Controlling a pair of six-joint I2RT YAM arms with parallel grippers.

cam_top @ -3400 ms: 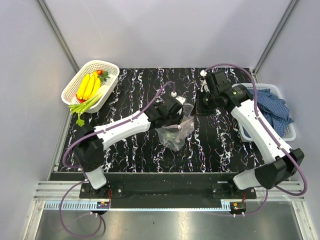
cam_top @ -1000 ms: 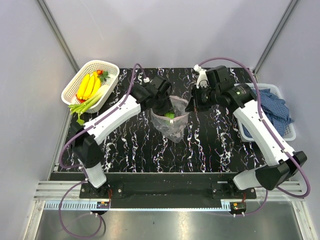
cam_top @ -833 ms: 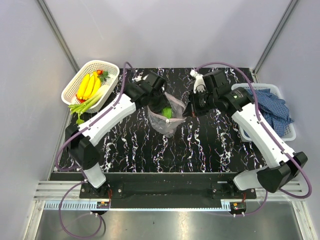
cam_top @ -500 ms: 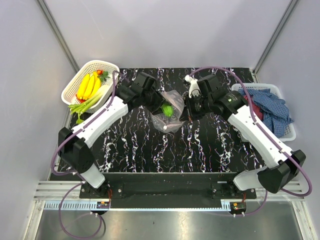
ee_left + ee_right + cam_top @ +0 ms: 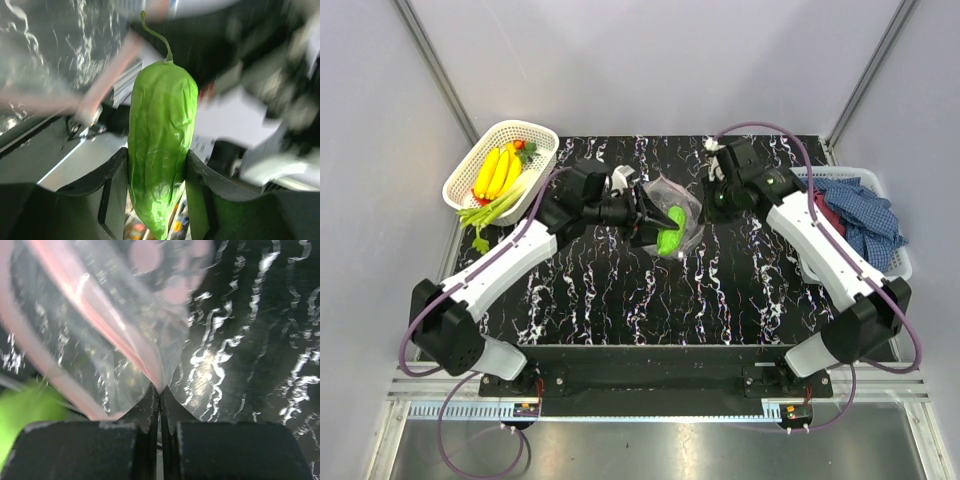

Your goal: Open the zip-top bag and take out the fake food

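My left gripper is shut on a green toy pepper. In the left wrist view the pepper stands stem-up between the two fingers, with the gripper closed on its sides. The clear zip-top bag hangs crumpled just behind the pepper, above the black marbled table. My right gripper is shut on the bag's edge. In the right wrist view the bag with its pink zip strip is pinched at the gripper tips. I cannot tell whether the pepper is still inside the bag.
A white mesh basket at the back left holds yellow bananas, a green-white leek and a red piece. A second white basket with a blue checked cloth stands at the right edge.
My left arm has swung round and now points right, with the green pepper carried up. The bag is in much the same place, and my right gripper has barely moved with its edge.
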